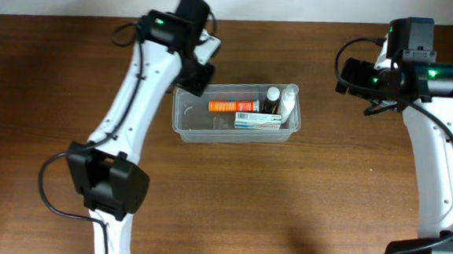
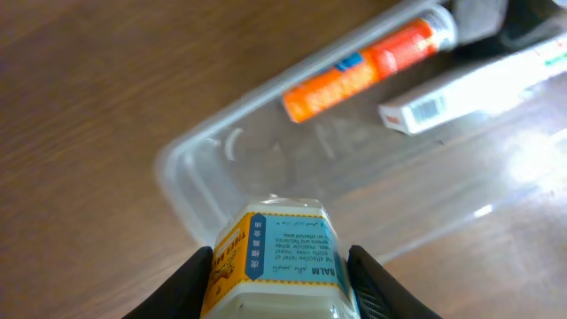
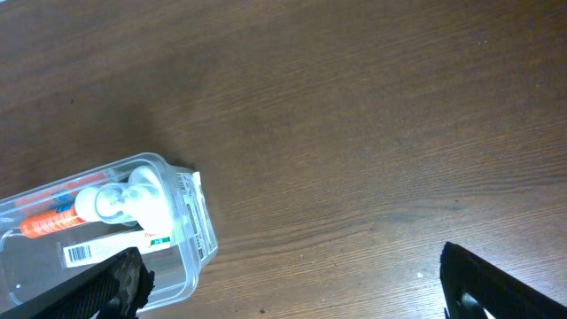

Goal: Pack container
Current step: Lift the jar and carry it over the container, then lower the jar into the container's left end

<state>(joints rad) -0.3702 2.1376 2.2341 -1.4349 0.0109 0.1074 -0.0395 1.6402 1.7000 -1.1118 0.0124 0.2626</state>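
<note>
Overhead: straight down on table [image 1: 324,204], container [image 1: 235,116] centre, far. Left wrist: close, angled down over container end, balm jar [image 2: 279,257] in foreground. Right wrist: higher, container at lower left. All three share container.

You'll find the container [image 1: 180,130] just below and ahead of the left gripper [image 2: 279,292], whose labelled jar [image 2: 275,252] hangs over its near rounded corner. It is a clear, translucent rectangular tub with a rim, upright and open-topped, its long side running away from that gripper. From the right gripper [image 3: 306,292] it sits well apart, out past one finger, most of it showing. The end nearest the left gripper is bare; the far end holds an orange tube [image 1: 232,106], a white box [image 1: 258,122] and what look like two small bottles [image 1: 289,99]
</note>
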